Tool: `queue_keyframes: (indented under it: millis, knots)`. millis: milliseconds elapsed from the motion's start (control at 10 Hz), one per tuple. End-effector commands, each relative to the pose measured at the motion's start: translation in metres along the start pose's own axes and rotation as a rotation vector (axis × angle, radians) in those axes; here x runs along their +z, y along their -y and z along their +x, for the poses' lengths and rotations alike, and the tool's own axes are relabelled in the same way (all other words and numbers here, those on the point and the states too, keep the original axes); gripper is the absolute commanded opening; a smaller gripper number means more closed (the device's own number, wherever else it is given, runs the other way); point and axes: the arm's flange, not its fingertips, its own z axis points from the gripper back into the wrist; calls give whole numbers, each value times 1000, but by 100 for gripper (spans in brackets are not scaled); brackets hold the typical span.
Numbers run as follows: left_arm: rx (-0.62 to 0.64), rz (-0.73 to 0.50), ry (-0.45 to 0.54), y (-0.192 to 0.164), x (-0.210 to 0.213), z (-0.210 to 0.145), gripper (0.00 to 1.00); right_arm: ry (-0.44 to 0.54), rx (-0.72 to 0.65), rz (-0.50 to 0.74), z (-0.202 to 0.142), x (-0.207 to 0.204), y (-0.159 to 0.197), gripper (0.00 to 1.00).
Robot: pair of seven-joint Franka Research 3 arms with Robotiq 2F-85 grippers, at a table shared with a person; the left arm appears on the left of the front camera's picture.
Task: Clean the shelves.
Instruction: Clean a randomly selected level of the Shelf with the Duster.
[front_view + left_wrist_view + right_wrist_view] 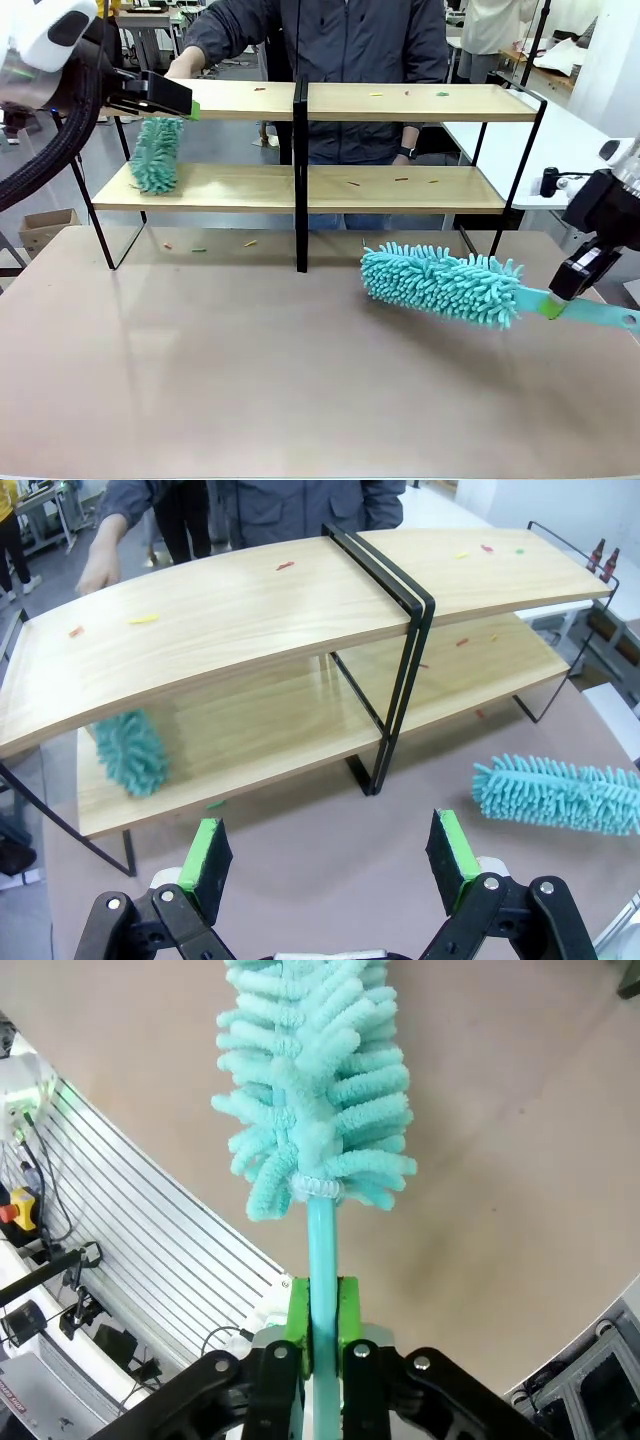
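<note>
Your right gripper (322,1305) is clamped tight on the pale teal handle (322,1245) of a duster (440,285). The right wrist view shows it best: both green pads squeeze the handle from either side, and the fluffy head runs straight away from the fingers over the table (300,390). From the front, that head lies low in front of the shelves (400,190), right of the central post (300,180). You cannot tell from either view whether the bristles touch the tabletop.

Over to your left gripper (330,855). In the front view it sits up at the left end of the upper board (420,102), and a second duster (157,153) seems to dangle right beneath it. The left wrist view says otherwise: the jaws stand wide apart with nothing between the pads. That second duster shows blurred, well beyond the fingers, on the left end of the lower board (300,730). What holds it, the pictures do not tell.

The shelves stand across the far half of the table, between you and the person. The left wrist view looks down on the upper board and picks out small red, yellow and green scraps (143,619) scattered along it. The front view adds a few more on the lower board and on the table under the rack. The person's hand (185,63) is at the far left edge of the upper board.
</note>
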Motion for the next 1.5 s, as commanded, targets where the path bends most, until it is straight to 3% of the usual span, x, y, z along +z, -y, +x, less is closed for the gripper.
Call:
queue_keyframes:
  millis: [0, 200, 400, 700, 800, 1200, 1400]
  knots:
    - [-2, 3, 2, 0, 0, 1, 100, -41, -3, -34, 8, -24, -6, 12]
    - [-2, 3, 2, 0, 0, 1, 100, 67, -4, -10, 7, -47, -18, 12]
    - [-2, 3, 2, 0, 0, 1, 100, 105, 16, -44, 14, -70, -37, 12]
    - [-2, 3, 2, 0, 0, 1, 100, 84, -18, -13, 33, -112, -58, 12]
    - [-2, 3, 2, 0, 0, 1, 100, 180, -90, -18, 39, -118, -59, 12]
    - [-2, 3, 2, 0, 0, 1, 100, 174, -185, -69, 60, -152, -72, 12]
    - [-2, 3, 2, 0, 0, 1, 100, 266, -294, -109, 62, -144, -76, 12]
